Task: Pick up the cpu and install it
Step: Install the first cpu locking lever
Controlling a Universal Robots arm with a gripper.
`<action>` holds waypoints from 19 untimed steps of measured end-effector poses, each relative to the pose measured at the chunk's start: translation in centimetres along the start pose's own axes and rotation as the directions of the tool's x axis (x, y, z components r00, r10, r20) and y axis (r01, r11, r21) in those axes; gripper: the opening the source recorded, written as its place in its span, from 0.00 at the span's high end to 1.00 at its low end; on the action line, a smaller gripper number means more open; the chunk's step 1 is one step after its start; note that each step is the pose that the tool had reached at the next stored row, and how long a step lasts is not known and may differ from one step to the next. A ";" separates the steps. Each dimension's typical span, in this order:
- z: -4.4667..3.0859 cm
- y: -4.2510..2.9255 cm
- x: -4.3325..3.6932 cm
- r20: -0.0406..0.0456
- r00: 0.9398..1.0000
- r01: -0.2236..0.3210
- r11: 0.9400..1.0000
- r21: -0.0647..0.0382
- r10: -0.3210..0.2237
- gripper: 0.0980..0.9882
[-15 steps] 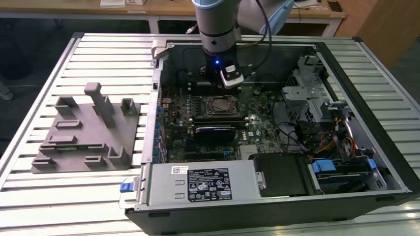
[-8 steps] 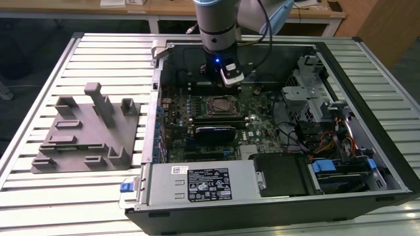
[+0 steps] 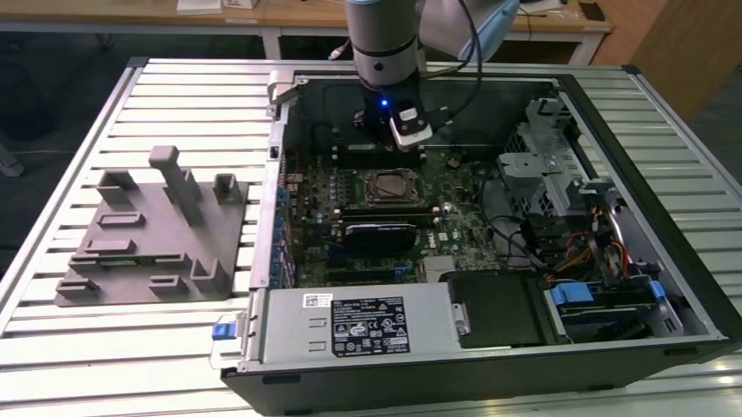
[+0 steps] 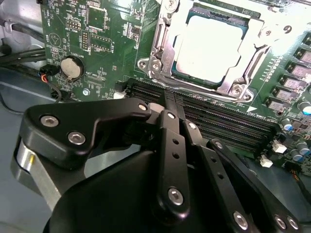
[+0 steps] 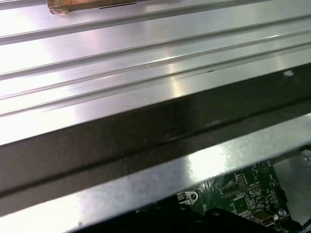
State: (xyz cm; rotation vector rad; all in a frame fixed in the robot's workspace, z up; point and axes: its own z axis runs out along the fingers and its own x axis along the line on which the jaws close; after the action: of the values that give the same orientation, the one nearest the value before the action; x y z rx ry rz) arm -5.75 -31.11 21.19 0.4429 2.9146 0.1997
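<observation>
Hovering inside the open computer case, the gripper has its fingers clenched together, grasping nothing. The cpu sits in the motherboard socket just beyond the fingertips, beside empty memory slots. A grey fixture block rests on the slatted desk, well apart.

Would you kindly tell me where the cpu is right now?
The cpu sits in its motherboard socket, framed by the metal bracket, beside the memory slots; in the exterior view it lies mid-case.
</observation>
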 end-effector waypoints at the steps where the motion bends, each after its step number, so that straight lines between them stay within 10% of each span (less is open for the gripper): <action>1: 0.00 0.00 0.00 0.000 1.000 0.000 1.000 0.000 0.000 0.99; 19: -0.12 -1.17 -0.38 0.003 1.000 0.002 1.000 0.010 -0.002 0.99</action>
State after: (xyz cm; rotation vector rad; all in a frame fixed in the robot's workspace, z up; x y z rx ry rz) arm -5.75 -32.35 21.18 0.4413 2.9145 0.1841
